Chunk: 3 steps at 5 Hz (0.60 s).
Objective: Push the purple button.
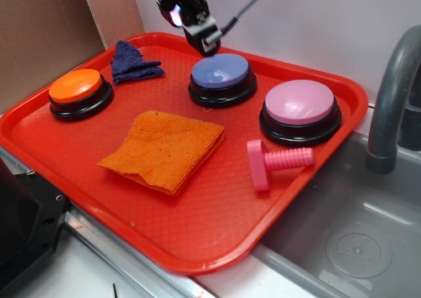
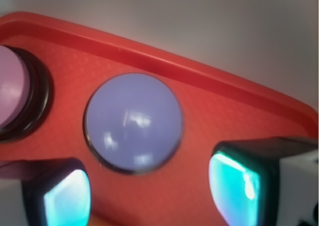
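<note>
Periwinkle plastic tops the purple button (image 2: 133, 122), which sits on the red tray (image 2: 209, 81) just below and ahead of the claw (image 2: 149, 191). The claw hangs above it, jaws spread, gripping nothing. A pink button (image 2: 12, 94) lies off to one side.

exterior high oblique, wrist close overhead

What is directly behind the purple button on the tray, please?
Behind the purple button is a bare strip of the red tray up to its raised rim, then a plain pale wall. The gripper hangs above the button's back edge, hiding part of that strip in the exterior view.
</note>
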Each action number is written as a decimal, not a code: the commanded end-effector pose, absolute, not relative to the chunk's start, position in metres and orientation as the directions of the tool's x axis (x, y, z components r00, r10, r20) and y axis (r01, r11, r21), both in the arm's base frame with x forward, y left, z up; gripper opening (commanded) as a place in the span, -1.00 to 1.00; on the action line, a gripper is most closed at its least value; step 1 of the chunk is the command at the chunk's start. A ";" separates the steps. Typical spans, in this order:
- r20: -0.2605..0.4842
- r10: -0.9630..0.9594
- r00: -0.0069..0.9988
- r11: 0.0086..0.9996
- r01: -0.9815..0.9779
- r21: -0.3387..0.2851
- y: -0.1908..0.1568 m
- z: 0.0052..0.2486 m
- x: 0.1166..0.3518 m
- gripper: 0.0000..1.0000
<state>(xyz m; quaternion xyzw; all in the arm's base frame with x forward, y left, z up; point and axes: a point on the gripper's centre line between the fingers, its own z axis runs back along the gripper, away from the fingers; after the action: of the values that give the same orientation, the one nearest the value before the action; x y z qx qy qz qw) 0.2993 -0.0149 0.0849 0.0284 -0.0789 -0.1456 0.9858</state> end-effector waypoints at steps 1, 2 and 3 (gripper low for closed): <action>0.182 -0.323 0.929 0.947 0.317 0.058 -0.026 0.079 0.314 1.00; 0.155 -0.349 0.924 0.937 0.341 0.074 -0.030 0.081 0.313 1.00; 0.274 -0.363 0.891 0.929 0.323 0.181 -0.042 0.131 0.300 1.00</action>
<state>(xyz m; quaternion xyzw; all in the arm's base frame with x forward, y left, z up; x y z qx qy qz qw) 0.2976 -0.0324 0.1137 0.0648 -0.1178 -0.1744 0.9755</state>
